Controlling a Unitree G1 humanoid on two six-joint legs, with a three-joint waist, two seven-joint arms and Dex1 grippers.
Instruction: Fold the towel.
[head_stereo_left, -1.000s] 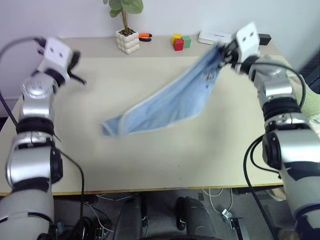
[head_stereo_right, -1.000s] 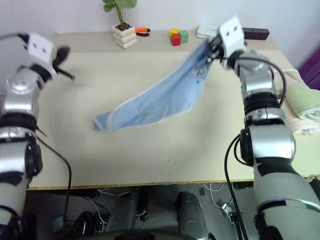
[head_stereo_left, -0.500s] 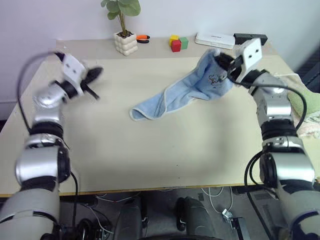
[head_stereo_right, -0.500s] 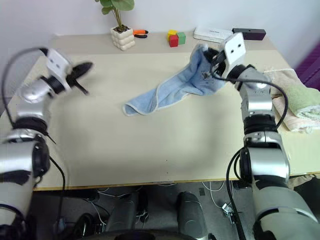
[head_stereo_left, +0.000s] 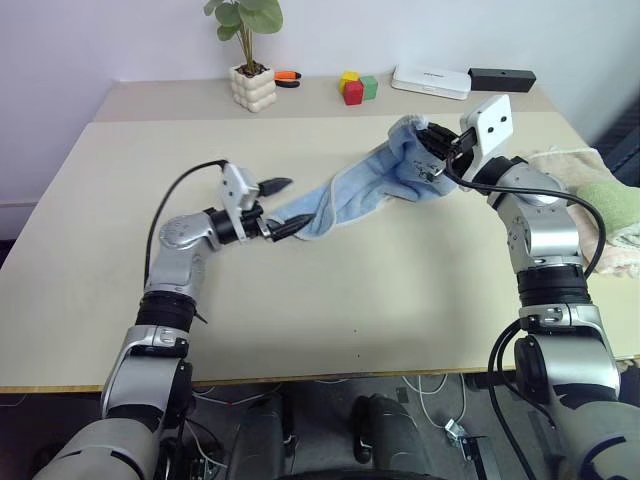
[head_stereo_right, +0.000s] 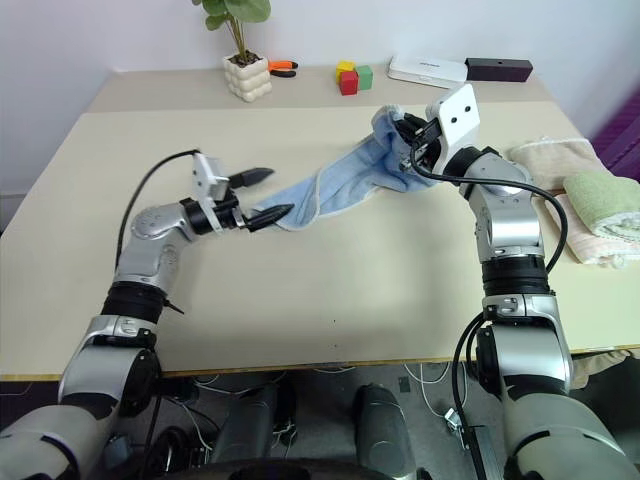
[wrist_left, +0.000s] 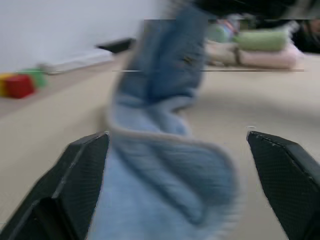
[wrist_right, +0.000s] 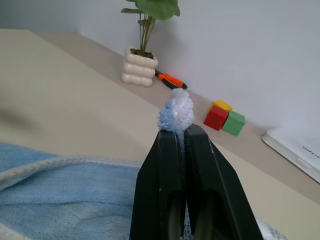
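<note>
The light blue towel (head_stereo_left: 365, 185) lies bunched in a long strip across the middle of the table (head_stereo_left: 330, 300). Its right corner is lifted off the surface, with my right gripper (head_stereo_left: 437, 152) shut on it. The right wrist view shows a tuft of that towel (wrist_right: 176, 111) pinched between the shut fingers (wrist_right: 165, 175). My left gripper (head_stereo_left: 280, 206) is open at the strip's left end, held level just above the table. The left wrist view shows the towel's rolled end (wrist_left: 165, 170) between the two spread fingers (wrist_left: 75, 185).
A potted plant (head_stereo_left: 253, 82), an orange tool (head_stereo_left: 289, 74), coloured blocks (head_stereo_left: 356, 86), a white box (head_stereo_left: 430, 80) and a black box (head_stereo_left: 500, 78) line the far edge. Folded beige and green towels (head_stereo_right: 592, 200) sit at the right edge.
My left arm swung down and to the right to the towel's left end and its gripper opened. My right arm lowered, so the hanging towel now rests along the table.
</note>
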